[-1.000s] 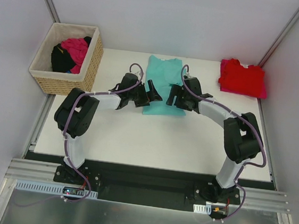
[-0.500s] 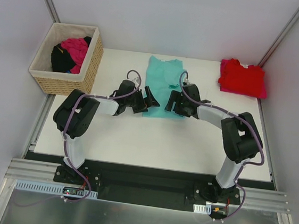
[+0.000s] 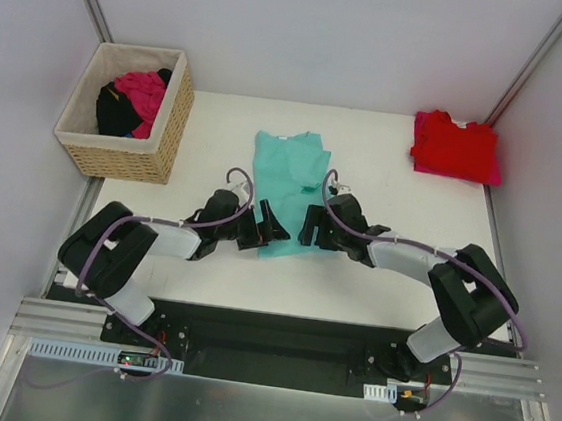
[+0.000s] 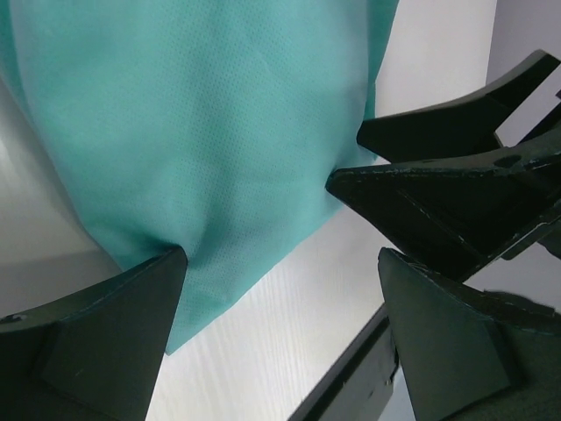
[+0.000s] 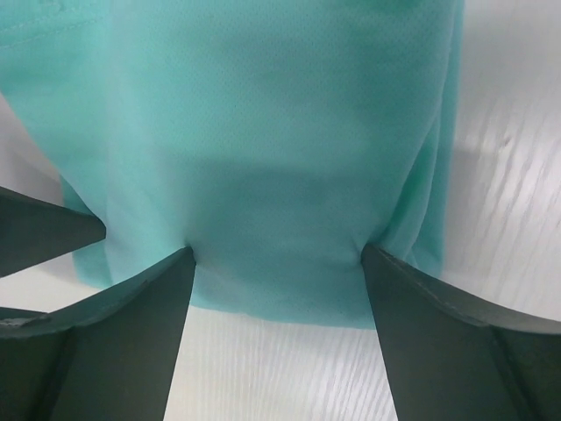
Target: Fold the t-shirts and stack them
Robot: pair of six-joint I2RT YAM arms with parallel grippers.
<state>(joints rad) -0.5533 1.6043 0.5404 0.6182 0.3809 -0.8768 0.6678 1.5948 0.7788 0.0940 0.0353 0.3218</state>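
Two sets of jaws, both spread wide, neither clamped on anything. My left gripper (image 3: 267, 227) and right gripper (image 3: 310, 226) sit tip-down on the near hem of the teal t-shirt (image 3: 287, 176), which runs away from my fingertips as a long narrow strip on the table (image 3: 385, 272). Right wrist view: cloth spans the whole gap between my fingers (image 5: 131, 333), both tips pressing dimples into it. Left wrist view: one tip on the cloth's corner, the other off it on bare table, the right gripper's fingers just beyond. Done, by my reading: red t-shirt (image 3: 456, 146) folded, far off to the right of my right jaws, a pink edge showing under it. Half done: the teal, narrowed lengthwise, cross-folds to come, then stacking. Left to do: magenta shirt (image 3: 143, 88) and a dark garment (image 3: 112, 110) bunched in the basket (image 3: 175, 119), well beyond my left jaws. No brand, label or writing readable anywhere.
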